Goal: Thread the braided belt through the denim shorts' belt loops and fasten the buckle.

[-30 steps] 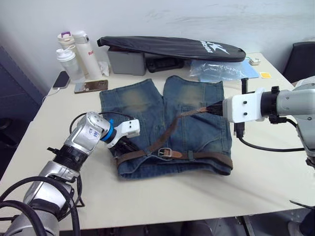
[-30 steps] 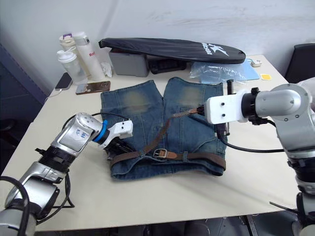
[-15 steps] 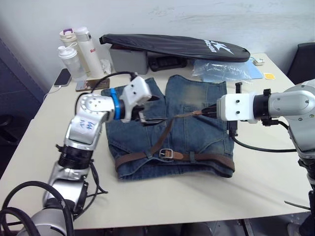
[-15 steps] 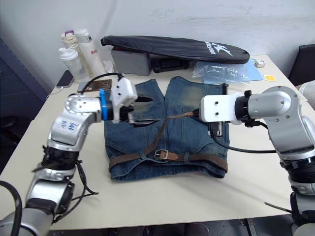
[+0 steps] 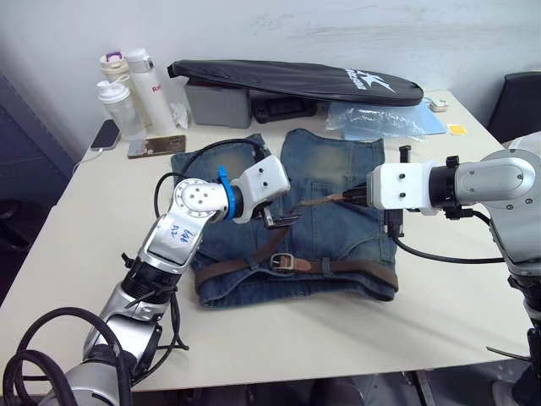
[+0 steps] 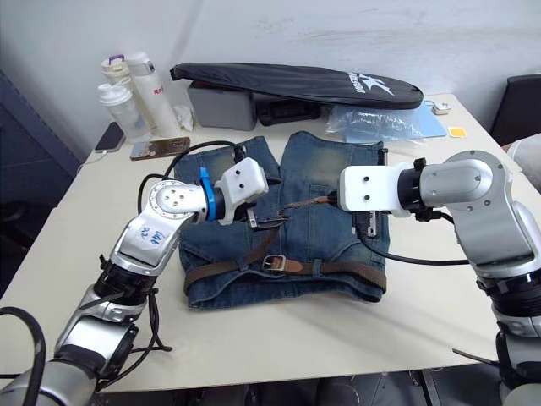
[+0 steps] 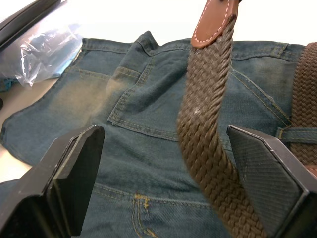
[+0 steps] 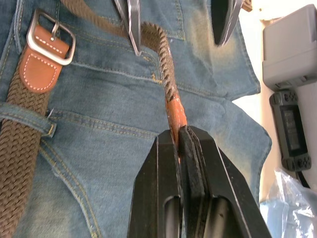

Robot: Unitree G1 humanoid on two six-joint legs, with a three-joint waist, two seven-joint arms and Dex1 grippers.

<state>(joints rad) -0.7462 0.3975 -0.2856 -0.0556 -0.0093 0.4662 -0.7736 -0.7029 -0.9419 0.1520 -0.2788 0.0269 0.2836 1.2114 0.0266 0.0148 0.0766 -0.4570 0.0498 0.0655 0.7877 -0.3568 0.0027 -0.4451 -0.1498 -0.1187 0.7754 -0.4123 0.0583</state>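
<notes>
The denim shorts (image 5: 338,228) lie flat on the table, waistband toward me. The braided belt (image 5: 351,270) runs along the waistband under a belt loop (image 8: 29,124). The silver buckle (image 5: 283,261) sits at the middle, on tan leather. From there the belt's free length climbs diagonally across the shorts. My right gripper (image 5: 355,196) is shut on its tan tip (image 8: 174,111), holding it well above the denim. My left gripper (image 5: 283,218) is open and straddles that free length midway. The strap (image 7: 203,129) passes between its two fingers (image 7: 74,168), nearer to one of them.
A long black bag (image 5: 296,80) lies across the table's back over a grey box (image 5: 218,106). Bottles (image 5: 127,93) and two phones (image 5: 156,146) sit back left. A plastic bag (image 5: 372,123) is back right. Black cables trail from both arms.
My left gripper opened, rose from the waistband's left end, swung over the shorts' left leg, then came down right to straddle the belt's free length. The right gripper kept hold of the belt's tip.
</notes>
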